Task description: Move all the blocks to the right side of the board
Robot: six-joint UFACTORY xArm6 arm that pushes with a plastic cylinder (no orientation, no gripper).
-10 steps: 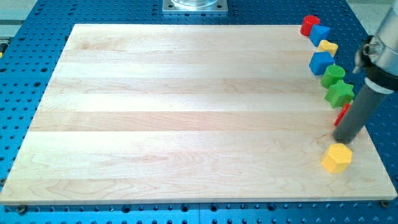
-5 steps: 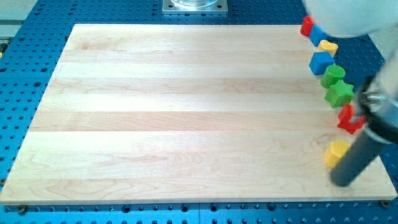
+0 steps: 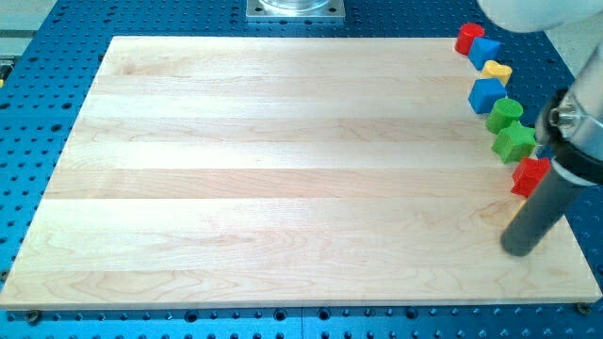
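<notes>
Camera view, counter: a pale wooden counter is seen on a blue perforated base; all visible blocks are ranged along its right edge, as the task asks.
Top right corner: a red block, a blue cube and a yellow block are packed close together, the yellow one just below the blue cube.
Right edge, upper part: a second blue block, a green cylinder and a green star-shaped block are lined up downward, each near or touching the next.
Right edge, middle: a second red block is partly covered by the rod.
Tool: no jaws are fitted, so nothing can be held; only a dark rod is carried, and my tip is set on the counter near the bottom right corner, below that red block and apart from it.
Hidden: whether another block lies behind the rod cannot be told.
Judgement: the task appears nearly or wholly done; the row is presumably kept tight by pushes toward the right edge.
</notes>
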